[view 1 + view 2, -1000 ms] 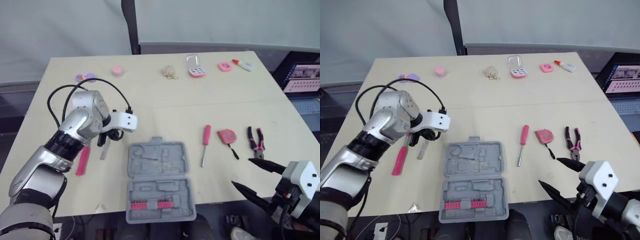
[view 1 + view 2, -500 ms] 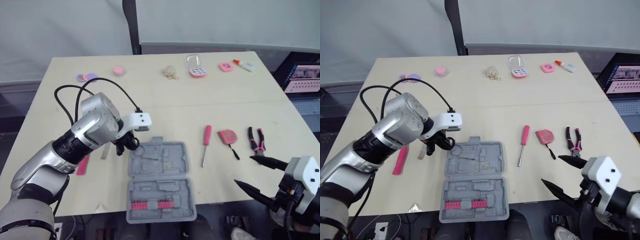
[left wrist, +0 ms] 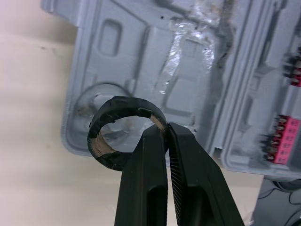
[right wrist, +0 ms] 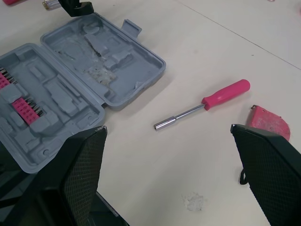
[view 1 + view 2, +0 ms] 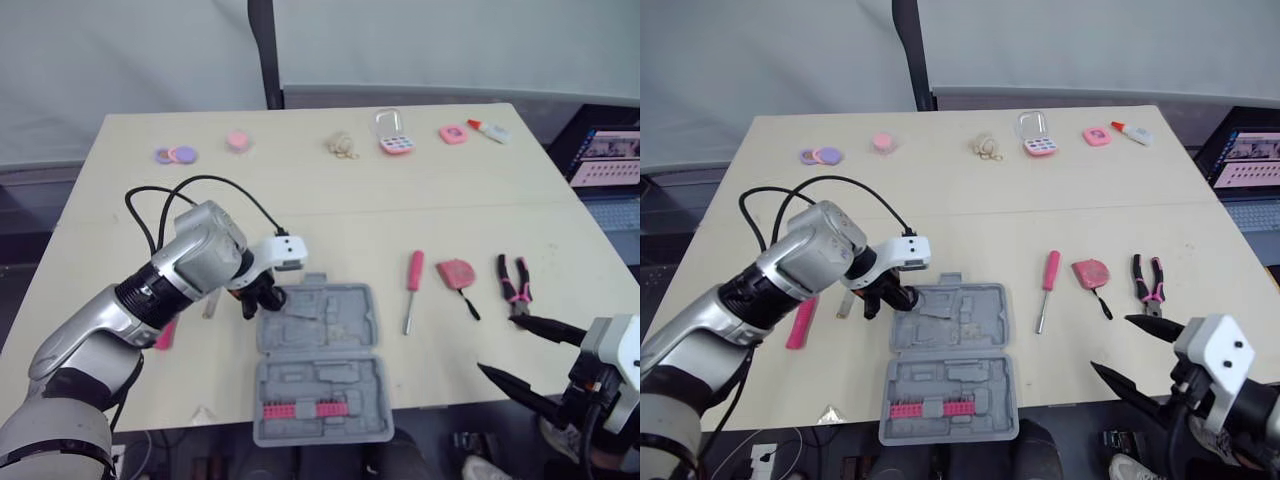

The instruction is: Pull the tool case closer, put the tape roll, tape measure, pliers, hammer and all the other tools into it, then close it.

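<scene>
Left gripper (image 3: 164, 129) pinches tape roll (image 3: 123, 103) over tool case (image 3: 188, 56) round pocket. Centre it first, then release. Right gripper (image 5: 497, 344) jaws spread wide.

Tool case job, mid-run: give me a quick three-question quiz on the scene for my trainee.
1. True or false: the tool case lies shut.
2. Fill in: between the pink screwdriver and the pliers lies the pink ____.
3. What does the left end effector grip? A pliers; B black tape roll; C screwdriver.
Key: 1 false, it lies open; 2 tape measure; 3 B.
</scene>
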`<state>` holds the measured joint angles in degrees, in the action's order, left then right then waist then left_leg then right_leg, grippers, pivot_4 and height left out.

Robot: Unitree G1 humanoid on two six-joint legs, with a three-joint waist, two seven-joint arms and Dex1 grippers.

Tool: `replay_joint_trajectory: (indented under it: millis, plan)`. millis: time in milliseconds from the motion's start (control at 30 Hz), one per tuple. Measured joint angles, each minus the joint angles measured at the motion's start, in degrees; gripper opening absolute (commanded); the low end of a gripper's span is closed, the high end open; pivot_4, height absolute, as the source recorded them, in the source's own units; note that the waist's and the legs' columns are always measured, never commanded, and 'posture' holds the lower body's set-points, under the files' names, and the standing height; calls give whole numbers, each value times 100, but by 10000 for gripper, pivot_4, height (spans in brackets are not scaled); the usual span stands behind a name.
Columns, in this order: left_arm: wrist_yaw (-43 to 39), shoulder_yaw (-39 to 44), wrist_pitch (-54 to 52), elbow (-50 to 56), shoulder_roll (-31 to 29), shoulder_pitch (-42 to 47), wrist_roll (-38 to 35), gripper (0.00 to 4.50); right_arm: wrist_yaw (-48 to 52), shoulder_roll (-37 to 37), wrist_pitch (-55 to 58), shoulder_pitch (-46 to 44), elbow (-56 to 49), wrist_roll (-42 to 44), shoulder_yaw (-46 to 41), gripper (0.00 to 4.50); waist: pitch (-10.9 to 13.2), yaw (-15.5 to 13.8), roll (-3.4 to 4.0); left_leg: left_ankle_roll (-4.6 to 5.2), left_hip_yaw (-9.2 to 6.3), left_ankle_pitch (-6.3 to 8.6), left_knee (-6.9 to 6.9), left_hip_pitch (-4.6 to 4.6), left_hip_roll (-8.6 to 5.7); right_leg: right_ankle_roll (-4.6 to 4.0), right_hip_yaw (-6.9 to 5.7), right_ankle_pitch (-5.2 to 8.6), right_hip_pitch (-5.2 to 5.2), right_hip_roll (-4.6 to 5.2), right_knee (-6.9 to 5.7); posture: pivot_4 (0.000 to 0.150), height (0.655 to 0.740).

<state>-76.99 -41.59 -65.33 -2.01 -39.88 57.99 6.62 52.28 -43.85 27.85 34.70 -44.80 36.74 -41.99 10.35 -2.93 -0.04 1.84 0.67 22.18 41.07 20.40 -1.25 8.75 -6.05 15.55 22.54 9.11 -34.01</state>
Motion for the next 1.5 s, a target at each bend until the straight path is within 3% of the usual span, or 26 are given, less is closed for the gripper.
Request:
replay_joint_trajectory:
  millis: [1167, 1333, 1500]
  plan:
    - [437, 0, 736, -793, 282, -130, -199, 245, -1, 5, 128, 133, -92, 124, -327, 45000, 0, -1, 0, 0, 2, 0, -1, 0, -1, 0, 0, 0, 0, 0, 0, 1500, 7287]
    - [395, -14, 729, -792, 274, -130, -193, 19103, -1, 5, 139, 131, -100, 161, -327, 45000, 0, -1, 0, 0, 2, 0, 0, 0, -1, 0, 0, 0, 0, 0, 0, 1500, 7287]
    - [385, -17, 434, -714, 194, -78, -187, 19103, -3, -1, 149, 86, -100, 163, -326, 45000, 0, 3, 0, 0, 2, 0, -1, 0, -1, 0, 0, 0, 1, 0, 0, 1500, 7287]
